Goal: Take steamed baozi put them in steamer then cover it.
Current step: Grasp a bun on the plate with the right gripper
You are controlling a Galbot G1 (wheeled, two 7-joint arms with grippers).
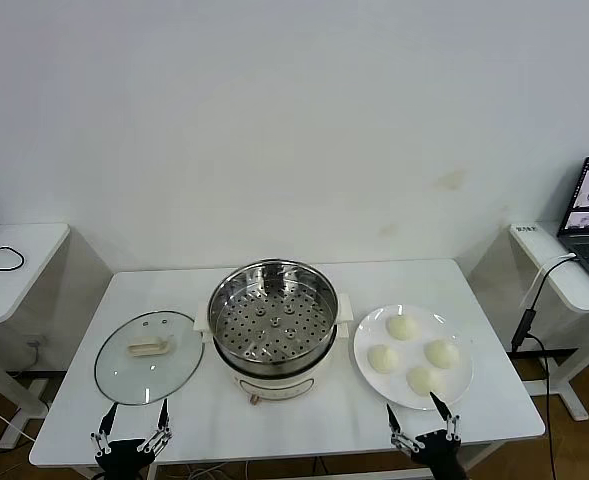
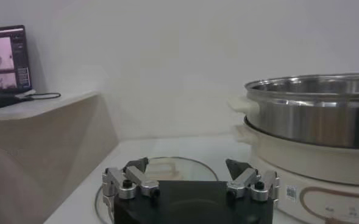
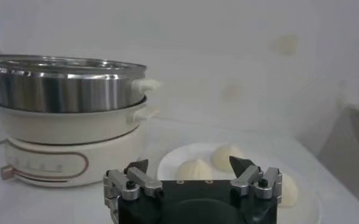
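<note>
At the middle of the white counter [image 1: 274,425] the steamer [image 1: 273,325] is set, its shiny steel pot standing uncovered on a cream-white base, with the perforated tray seen bare inside. Just beside it, on the robot's left, the cover [image 1: 149,356] is laid flat on the counter, its cream bar handle turned upward. On the robot's right a white plate [image 1: 374,330] is placed near the steamer, and the four steamed baozi [image 1: 402,326] are gathered on it, close together but apart from the pot. The left gripper [image 1: 132,422] is held low at the near edge of the counter, just short of the cover; its fingers are spread wide and nothing is held between them. The right gripper [image 1: 424,425] is held likewise at the near edge, just short of the plate, its fingers fully spread and empty.
</note>
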